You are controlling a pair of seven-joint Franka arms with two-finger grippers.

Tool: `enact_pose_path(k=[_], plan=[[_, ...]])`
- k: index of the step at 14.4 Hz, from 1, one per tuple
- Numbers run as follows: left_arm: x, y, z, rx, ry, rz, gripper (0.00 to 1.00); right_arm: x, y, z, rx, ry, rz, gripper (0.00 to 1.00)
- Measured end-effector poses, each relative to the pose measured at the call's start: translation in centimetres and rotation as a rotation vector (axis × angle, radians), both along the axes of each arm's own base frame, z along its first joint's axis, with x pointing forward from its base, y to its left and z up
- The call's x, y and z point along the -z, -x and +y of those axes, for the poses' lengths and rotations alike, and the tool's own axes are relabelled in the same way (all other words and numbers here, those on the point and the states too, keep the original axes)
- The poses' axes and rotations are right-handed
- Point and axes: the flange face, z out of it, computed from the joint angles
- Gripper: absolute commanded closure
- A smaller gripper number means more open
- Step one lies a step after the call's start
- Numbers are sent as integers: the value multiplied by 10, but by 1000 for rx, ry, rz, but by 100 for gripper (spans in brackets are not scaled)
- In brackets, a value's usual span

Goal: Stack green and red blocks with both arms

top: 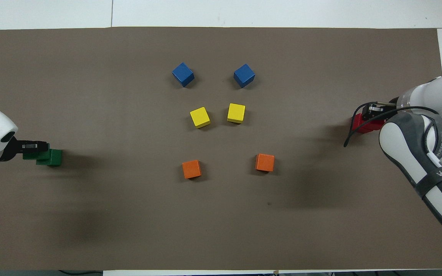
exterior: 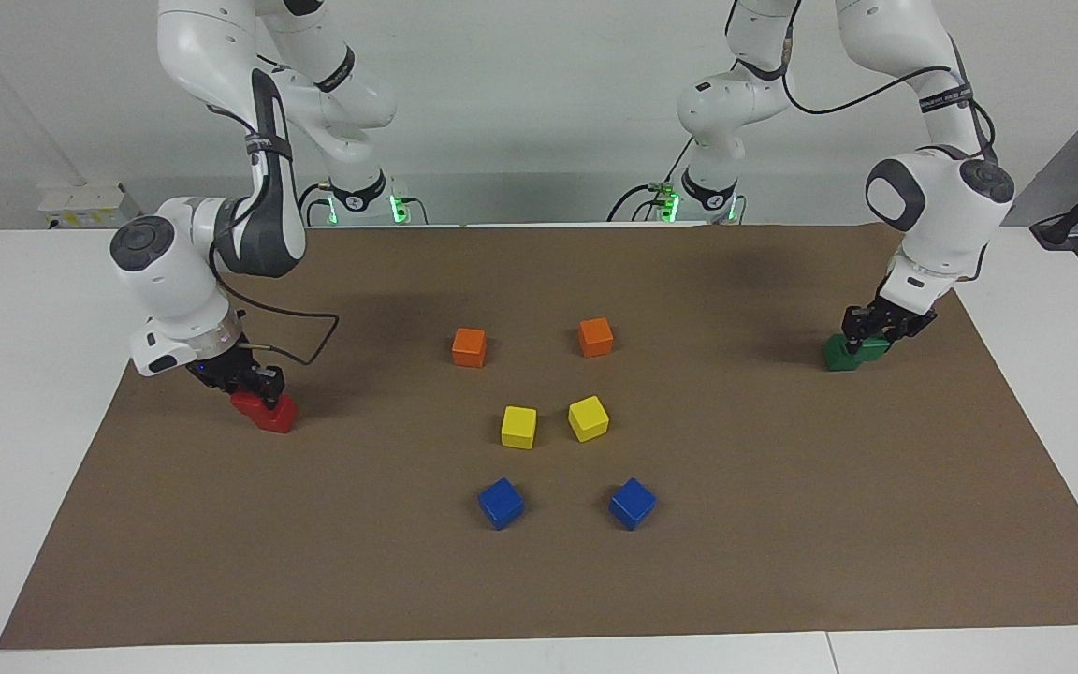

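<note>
Two grippers, each closed on one cube over its twin. At the brown mat's short edge on the right arm's end, right gripper [exterior: 258, 386] clamped on a red block [exterior: 247, 403], partly over the second red block [exterior: 275, 415] on the mat, seemingly touching it but not squarely aligned. At the opposite short edge, left gripper [exterior: 876, 329] clamped on a green block [exterior: 869, 348], overlapping the other green block [exterior: 840, 356] on the mat, offset toward the mat's edge. Step in hand, by judgement: seating each carried cube on its mate. Next move likely needing a small sideways correction to square the edges, then release and a straight lift. In the mat's middle, untouched: two orange cubes [exterior: 469, 346], two yellow cubes [exterior: 518, 426], two blue cubes [exterior: 501, 503]. Writing: white letters on the right arm's grey band [top: 441, 174], only partly legible, beginning "WA".
</note>
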Motion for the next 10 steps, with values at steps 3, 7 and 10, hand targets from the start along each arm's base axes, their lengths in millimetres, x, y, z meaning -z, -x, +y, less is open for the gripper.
enact_pose_path(k=[3,7,10], plan=[[1,4,-1,1,-1,2,100,2,-1,1,-1,0,-6,100],[1,5,-1,9,-2,1,0,2,-1,2,-3,0,-10,100],[-1,5,-2,26,-4,-1,0,2,-2,3,5,-1,-11,100]])
